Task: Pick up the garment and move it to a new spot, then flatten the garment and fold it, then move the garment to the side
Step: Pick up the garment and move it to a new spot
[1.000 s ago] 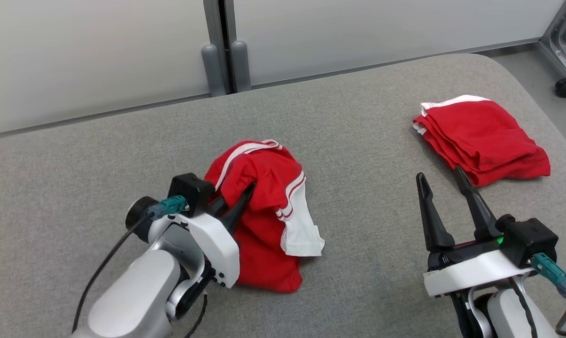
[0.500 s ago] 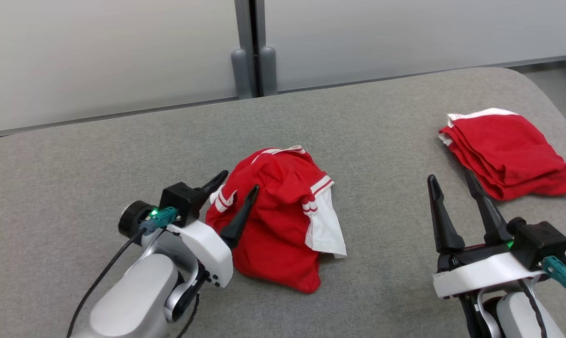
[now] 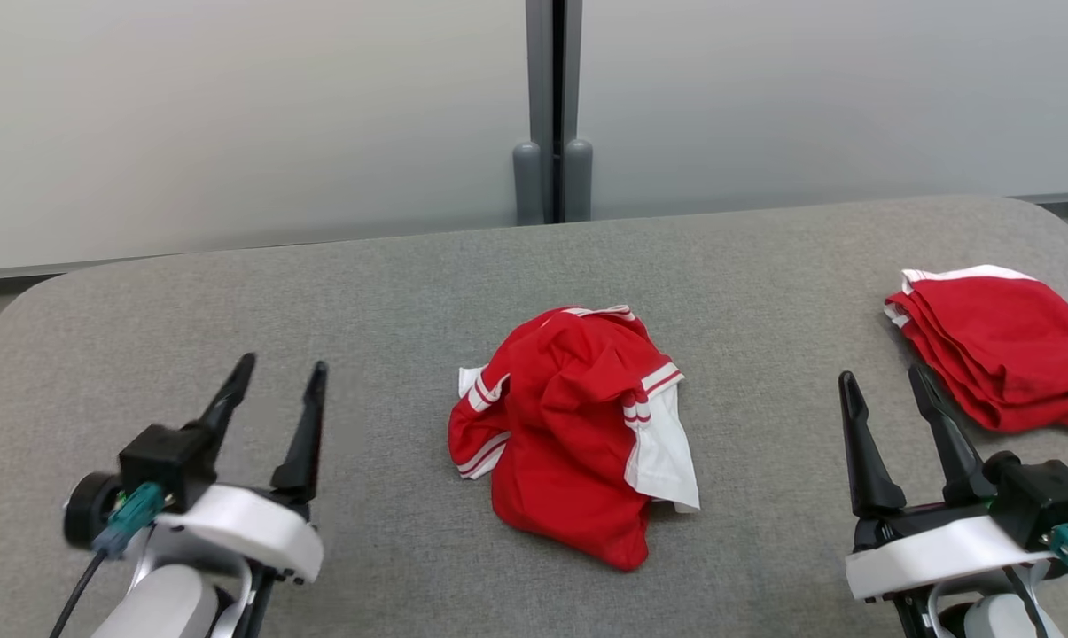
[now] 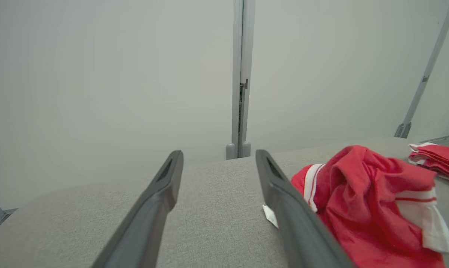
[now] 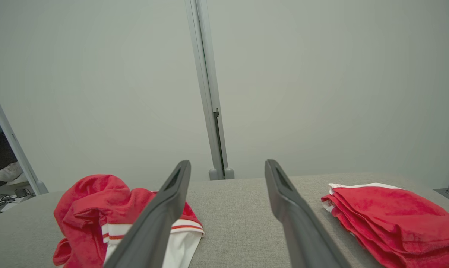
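A crumpled red garment (image 3: 578,434) with white stripes and a white panel lies in a heap at the middle of the grey table (image 3: 392,292). It also lies to the right in the left wrist view (image 4: 369,204) and to the left in the right wrist view (image 5: 97,216). My left gripper (image 3: 281,381) stands open at the lower left, well apart from the heap, holding nothing (image 4: 218,160). At the lower right my right gripper (image 3: 884,385) is open and empty too (image 5: 228,167).
A folded stack of red garments (image 3: 999,341) rests at the table's right side (image 5: 392,219). A pale wall with a grey vertical post (image 3: 551,106) runs behind the table's far edge. The table's corners are rounded.
My left gripper opened, let go of the garment and drew back to the left. The heap settled on the table. The camera turned, shifting the whole picture rightward.
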Tool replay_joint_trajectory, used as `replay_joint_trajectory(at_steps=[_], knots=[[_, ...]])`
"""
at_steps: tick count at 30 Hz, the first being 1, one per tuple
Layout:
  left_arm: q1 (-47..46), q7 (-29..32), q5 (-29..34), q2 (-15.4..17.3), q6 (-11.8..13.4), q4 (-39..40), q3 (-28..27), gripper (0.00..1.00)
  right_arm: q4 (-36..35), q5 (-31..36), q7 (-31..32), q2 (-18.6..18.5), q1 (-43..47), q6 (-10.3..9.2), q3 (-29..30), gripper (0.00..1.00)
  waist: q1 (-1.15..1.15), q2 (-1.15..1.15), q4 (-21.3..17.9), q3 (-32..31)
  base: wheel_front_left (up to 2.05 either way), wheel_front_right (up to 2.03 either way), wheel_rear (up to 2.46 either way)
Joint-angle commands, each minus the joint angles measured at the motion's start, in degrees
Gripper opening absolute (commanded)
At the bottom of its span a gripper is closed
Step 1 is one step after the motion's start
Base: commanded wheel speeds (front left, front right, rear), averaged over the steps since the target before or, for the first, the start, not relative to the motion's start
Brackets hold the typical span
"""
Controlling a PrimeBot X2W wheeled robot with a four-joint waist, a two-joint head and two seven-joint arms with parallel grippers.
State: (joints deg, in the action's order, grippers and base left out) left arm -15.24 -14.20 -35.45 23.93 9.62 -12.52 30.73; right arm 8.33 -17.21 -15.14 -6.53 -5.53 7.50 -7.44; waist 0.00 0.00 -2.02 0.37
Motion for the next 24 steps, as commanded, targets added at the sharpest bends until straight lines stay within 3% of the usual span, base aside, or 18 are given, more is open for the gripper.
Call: replay_joint_trajectory(at_steps=[1,9,15,24], knots=[[1.53,-0.41,-0.28,0.31,0.88,0.99,-1.02,1.00,-0.27,-0.01,0.01,-0.42,0.61,0.00,0.33,1.00,0.00,0.00,0.43,-0.35,0.00,0.00,0.00],[11.73,-1.02,2.55,-2.79,4.08,10.03,-10.43,1.00,-0.63,0.67,0.01,-0.40,2.19,0.00,0.62,1.00,0.00,0.00,1.16,-1.03,0.00,0.00,0.00],[17.15,-1.05,6.44,-6.33,2.92,11.96,-12.81,1.00,-0.36,1.55,0.01,-0.68,3.48,0.00,1.21,1.00,0.00,0.00,1.68,-1.44,0.00,0.00,0.00],[17.79,-1.06,9.07,-9.36,0.48,11.22,-14.68,1.00,-1.21,2.08,0.01,-0.87,3.56,0.00,1.69,1.00,0.00,0.00,1.67,-1.31,0.00,0.00,0.00]])
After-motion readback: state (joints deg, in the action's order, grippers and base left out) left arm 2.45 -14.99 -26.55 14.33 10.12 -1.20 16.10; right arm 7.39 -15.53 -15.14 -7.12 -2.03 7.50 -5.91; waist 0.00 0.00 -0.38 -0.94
